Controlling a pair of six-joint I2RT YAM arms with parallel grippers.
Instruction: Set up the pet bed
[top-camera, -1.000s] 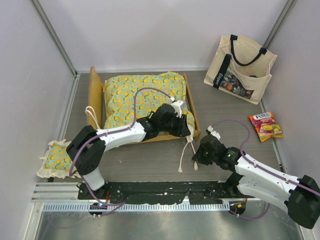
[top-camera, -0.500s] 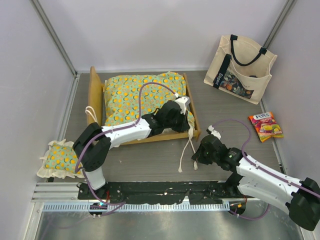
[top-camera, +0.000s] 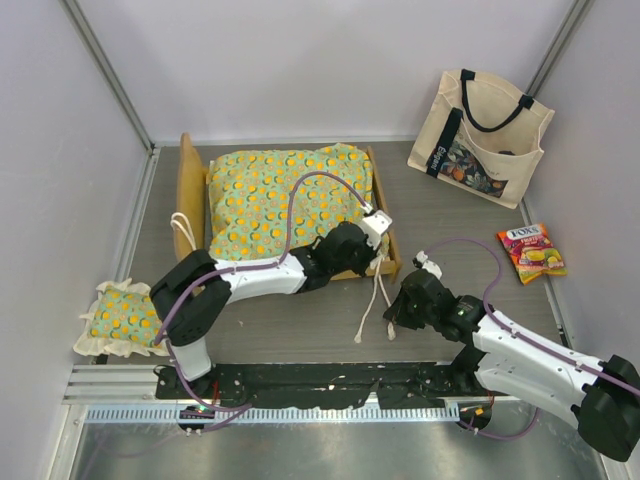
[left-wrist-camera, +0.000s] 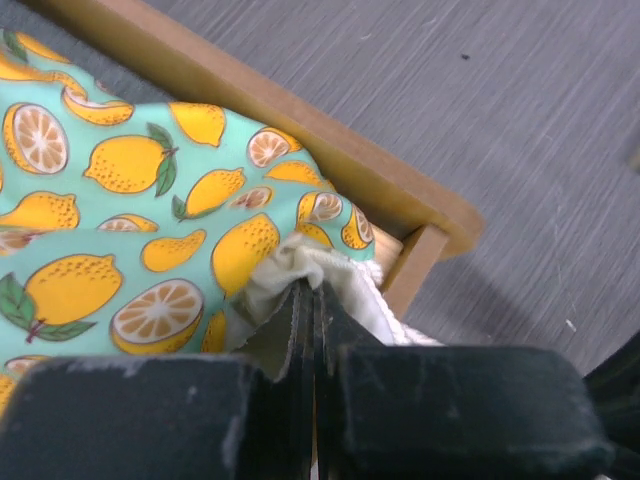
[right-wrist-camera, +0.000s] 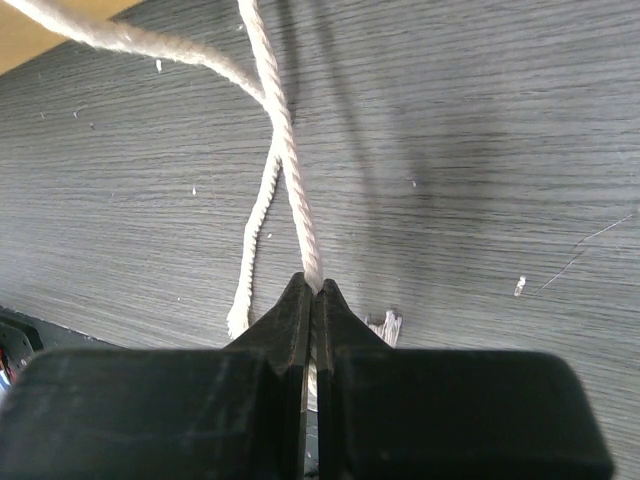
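From the overhead camera, I am seeing the wooden bed frame (top-camera: 188, 190) sitting at the back left of the desk (top-camera: 300, 310), with the lemon-print cushion (top-camera: 270, 195) lying inside it. My left arm (top-camera: 260, 275) is stretching out to the frame's near right corner. My right arm (top-camera: 520, 355) is hanging low over the cords (top-camera: 376, 295) trailing from that corner onto the desk. A small matching pillow (top-camera: 122, 315) is lying at the near left, a tote bag (top-camera: 480, 125) is standing at the far right, and a sweet packet (top-camera: 532, 252) is lying near it.

On the left wrist camera, the left jaws are clenching the cushion's cream ruffle (left-wrist-camera: 290, 265) just inside the frame corner.

On the right wrist camera, the right jaws are pinching one cord. A second cord is crossing it, though I cannot quite tell whether they are touching.
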